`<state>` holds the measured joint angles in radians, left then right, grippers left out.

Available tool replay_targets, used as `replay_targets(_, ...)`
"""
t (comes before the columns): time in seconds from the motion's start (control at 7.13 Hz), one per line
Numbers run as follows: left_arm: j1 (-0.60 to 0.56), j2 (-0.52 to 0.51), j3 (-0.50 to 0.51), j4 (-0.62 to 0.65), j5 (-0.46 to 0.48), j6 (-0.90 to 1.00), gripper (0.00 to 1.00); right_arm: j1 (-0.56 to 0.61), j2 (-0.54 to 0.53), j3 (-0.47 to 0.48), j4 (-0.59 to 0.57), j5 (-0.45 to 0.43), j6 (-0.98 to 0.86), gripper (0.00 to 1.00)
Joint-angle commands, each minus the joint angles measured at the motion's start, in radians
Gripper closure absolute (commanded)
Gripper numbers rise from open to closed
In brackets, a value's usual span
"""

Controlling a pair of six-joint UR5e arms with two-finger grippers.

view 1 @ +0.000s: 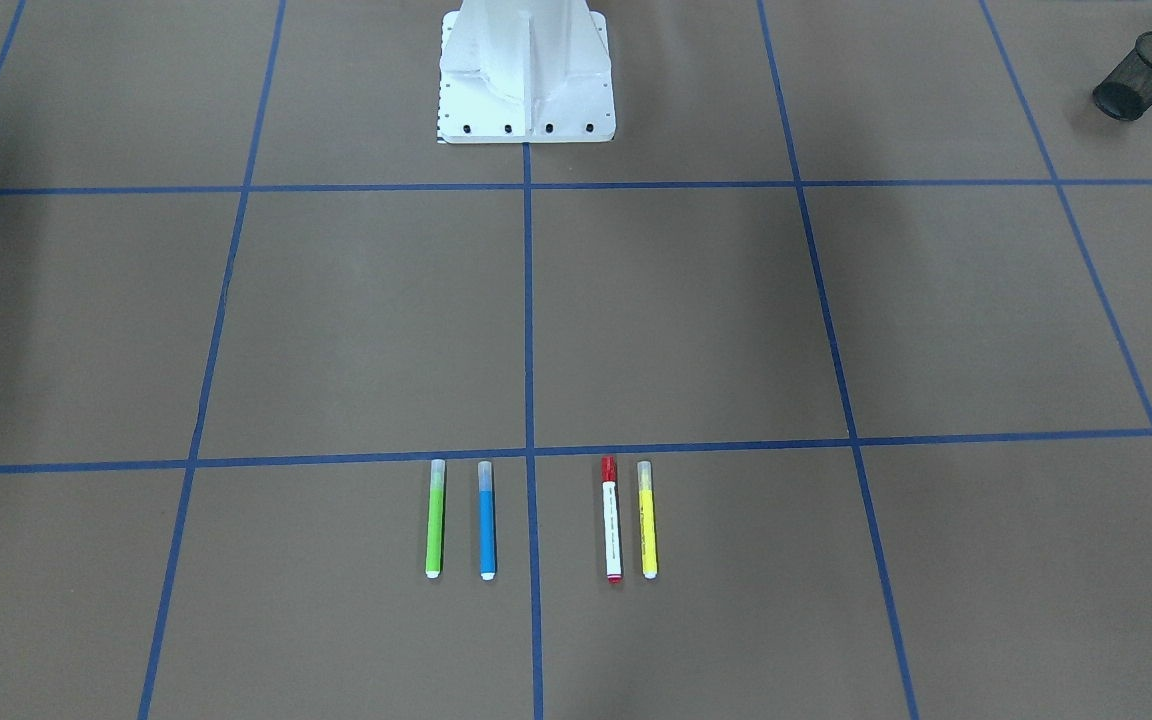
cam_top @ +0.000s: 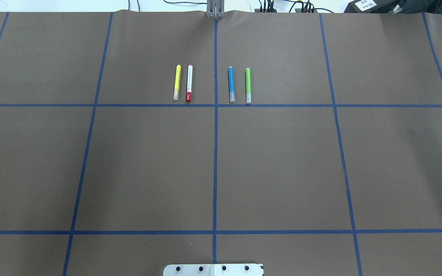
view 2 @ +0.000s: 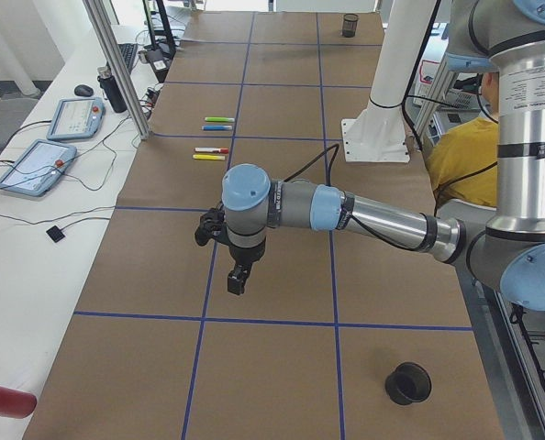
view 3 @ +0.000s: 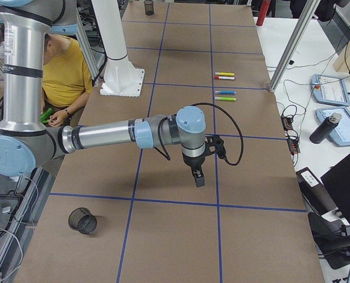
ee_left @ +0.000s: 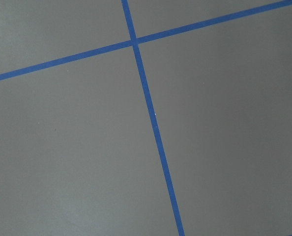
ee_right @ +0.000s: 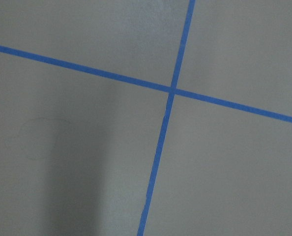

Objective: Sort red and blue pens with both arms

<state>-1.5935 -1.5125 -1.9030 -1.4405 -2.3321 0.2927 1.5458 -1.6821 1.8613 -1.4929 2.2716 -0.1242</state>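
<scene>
Left claw [view 2: 239,280], right claw [view 3: 198,178]: cannot tell whether wide or narrow. Sorting not begun; red pen [view 1: 612,520] and blue pen [view 1: 486,520] lie well beyond both. Next move, as I judge it: reach out to them.

Brown tabletop [view 1: 686,320], gridded with blue tape [view 1: 528,300]. Green pen [view 1: 435,520] and yellow pen [view 1: 647,520] lie flat and parallel in the lower middle of the front view. They sit on either side of the centre tape line, clear caps toward the top of frame. Black mesh cup [view 1: 1141,75] in the upper right corner. Second mesh cup [view 3: 83,220] at lower left of the right-side view. White bolted pedestal [view 1: 526,75] at top centre. Person in yellow shirt [view 3: 60,73] beside the tabletop. Teach pendant [view 2: 36,167] and dark bottle [view 2: 113,90] on the white side desk [view 2: 16,266].
</scene>
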Motion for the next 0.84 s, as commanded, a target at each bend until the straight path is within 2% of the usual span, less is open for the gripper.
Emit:
replay_targets(0.0, 0.013, -0.096, 0.073, -0.135, -0.042, -0.006, 0.00, -0.007, 0.053, -0.020, 0.085, 0.003, 0.018, 0.00)
replay_targets(0.14, 0.013, -0.142, 0.117, -0.141, -0.112, -0.109, 0.00, -0.009, 0.079, -0.036, 0.085, 0.003, 0.023, 0.00)
replay_targets(0.28, 0.018, -0.164, 0.116, -0.158, -0.143, -0.280, 0.00, -0.019, 0.114, -0.037, 0.088, 0.011, 0.059, 0.00)
replay_targets(0.42, 0.067, -0.167, 0.117, -0.264, -0.142, -0.318, 0.00, -0.047, 0.139, -0.033, 0.089, 0.009, 0.078, 0.00)
replay_targets(0.56, 0.122, -0.167, 0.122, -0.335, -0.138, -0.462, 0.00, -0.081, 0.159, -0.036, 0.089, 0.008, 0.078, 0.00)
replay_targets(0.7, 0.229, -0.217, 0.116, -0.372, -0.133, -0.572, 0.00, -0.125, 0.173, -0.037, 0.088, 0.006, 0.078, 0.00)
